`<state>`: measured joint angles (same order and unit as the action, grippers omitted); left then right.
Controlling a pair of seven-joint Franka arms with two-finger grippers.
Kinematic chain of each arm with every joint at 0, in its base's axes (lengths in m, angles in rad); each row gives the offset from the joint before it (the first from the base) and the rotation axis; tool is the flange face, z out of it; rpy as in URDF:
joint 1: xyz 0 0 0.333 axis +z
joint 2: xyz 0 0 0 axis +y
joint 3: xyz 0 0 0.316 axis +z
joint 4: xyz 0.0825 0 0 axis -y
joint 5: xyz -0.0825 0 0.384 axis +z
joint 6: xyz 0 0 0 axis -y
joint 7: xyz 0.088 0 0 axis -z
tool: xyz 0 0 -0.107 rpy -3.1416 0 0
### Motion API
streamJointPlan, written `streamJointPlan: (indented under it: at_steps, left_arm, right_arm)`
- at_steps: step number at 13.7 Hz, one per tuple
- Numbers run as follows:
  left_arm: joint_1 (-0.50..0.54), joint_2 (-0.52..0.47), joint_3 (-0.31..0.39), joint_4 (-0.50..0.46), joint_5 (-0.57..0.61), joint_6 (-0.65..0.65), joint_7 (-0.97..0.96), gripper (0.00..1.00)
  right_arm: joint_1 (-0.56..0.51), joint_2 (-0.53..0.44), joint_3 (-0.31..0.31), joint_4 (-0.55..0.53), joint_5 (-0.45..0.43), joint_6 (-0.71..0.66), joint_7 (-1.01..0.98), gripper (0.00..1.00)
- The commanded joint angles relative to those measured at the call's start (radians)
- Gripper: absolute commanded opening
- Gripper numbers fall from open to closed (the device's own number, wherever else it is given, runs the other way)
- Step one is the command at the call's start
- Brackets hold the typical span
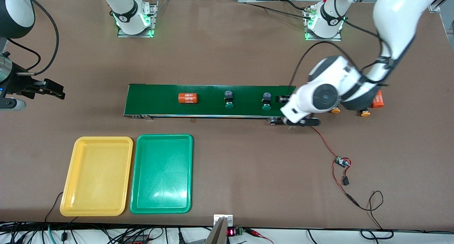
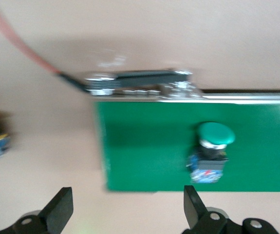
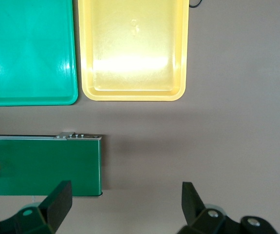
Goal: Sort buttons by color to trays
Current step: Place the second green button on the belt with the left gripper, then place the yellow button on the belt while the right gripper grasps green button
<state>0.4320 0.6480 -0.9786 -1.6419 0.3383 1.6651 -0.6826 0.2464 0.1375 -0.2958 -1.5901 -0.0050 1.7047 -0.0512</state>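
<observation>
Two green-capped buttons lie on the dark green belt. In the left wrist view one green button shows on the belt, off to one side of the open fingers. Two yellow-capped buttons lie on the table past the belt's end, partly hidden under the left arm. My left gripper hangs open and empty over that belt end. Out over the table past the belt's other end, my right gripper waits, open and empty. The yellow tray and green tray sit side by side, nearer the front camera than the belt.
One orange cylinder lies on the belt toward the right arm's end. Another orange cylinder lies on the table by the left arm. A red wire with a small circuit board trails from the belt's motor end toward the front camera.
</observation>
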Motion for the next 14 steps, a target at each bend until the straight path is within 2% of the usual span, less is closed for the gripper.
streamJointPlan:
  at_steps: [1, 4, 5, 9, 12, 14]
  left_arm:
    - [0.115, 0.004, 0.014, 0.051, 0.005, -0.087, 0.021, 1.0]
    - [0.172, 0.002, 0.069, 0.011, 0.073, -0.1, 0.165, 1.0]
    - [0.206, 0.004, 0.081, -0.036, 0.09, -0.082, 0.208, 1.0]
    - [0.359, -0.03, 0.072, -0.3, 0.142, 0.138, 0.276, 1.0]
    - [0.379, -0.033, 0.075, -0.415, 0.29, 0.273, 0.276, 1.0]
    - [0.422, -0.022, 0.077, -0.464, 0.297, 0.359, 0.276, 1.0]
  right_arm:
    - [-0.002, 0.001, 0.003, -0.002, 0.01, 0.019, -0.004, 1.0]
    - [0.001, 0.001, 0.003, -0.002, 0.008, 0.033, -0.004, 1.0]
    - [0.001, 0.001, 0.003, -0.002, 0.008, 0.033, -0.003, 1.0]
    - [0.005, 0.01, 0.003, -0.002, 0.008, 0.061, 0.005, 1.0]
    - [0.027, 0.025, 0.009, -0.004, -0.007, 0.049, 0.004, 1.0]
    - [0.027, 0.046, 0.011, -0.004, -0.006, 0.047, 0.01, 1.0]
